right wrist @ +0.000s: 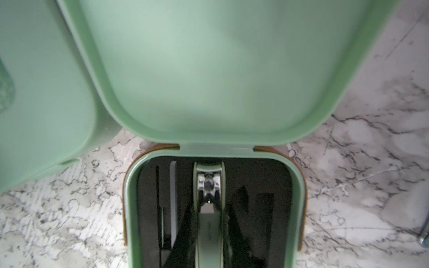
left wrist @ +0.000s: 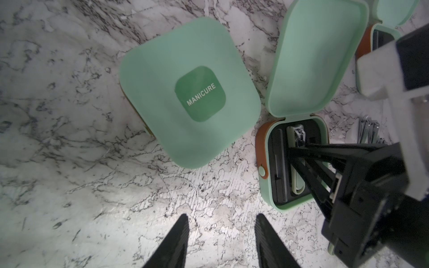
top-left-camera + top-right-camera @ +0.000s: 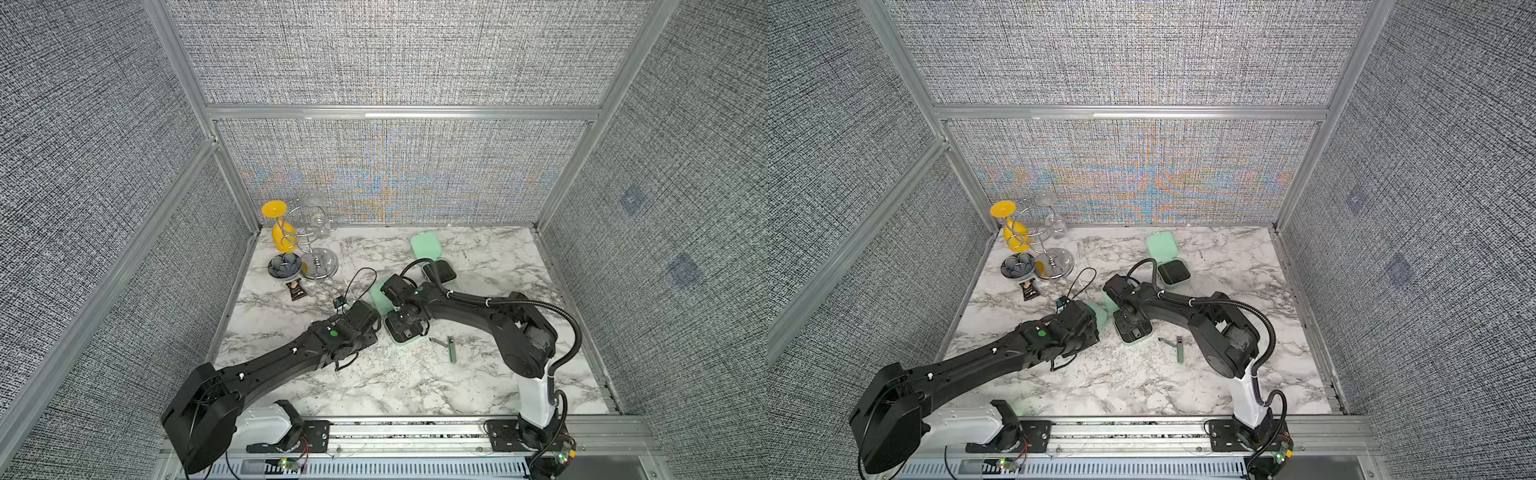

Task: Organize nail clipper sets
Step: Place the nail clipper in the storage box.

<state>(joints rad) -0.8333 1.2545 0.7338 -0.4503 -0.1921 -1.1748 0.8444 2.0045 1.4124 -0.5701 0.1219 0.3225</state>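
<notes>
In the left wrist view a closed mint case labelled MANICURE lies on the marble beyond my left gripper. That gripper is open and holds nothing. Beside it is an open mint case with a black interior and a raised lid. My right gripper reaches down into this case and is shut on a silvery-green nail clipper. In both top views the right gripper stands over the case. Another open case sits farther back. Loose tools lie to the right.
At the back left stand a yellow glass, a wire rack with clear glasses, a dark flower-shaped dish and a small black snack packet. Grey fabric walls with aluminium frames enclose the marble table.
</notes>
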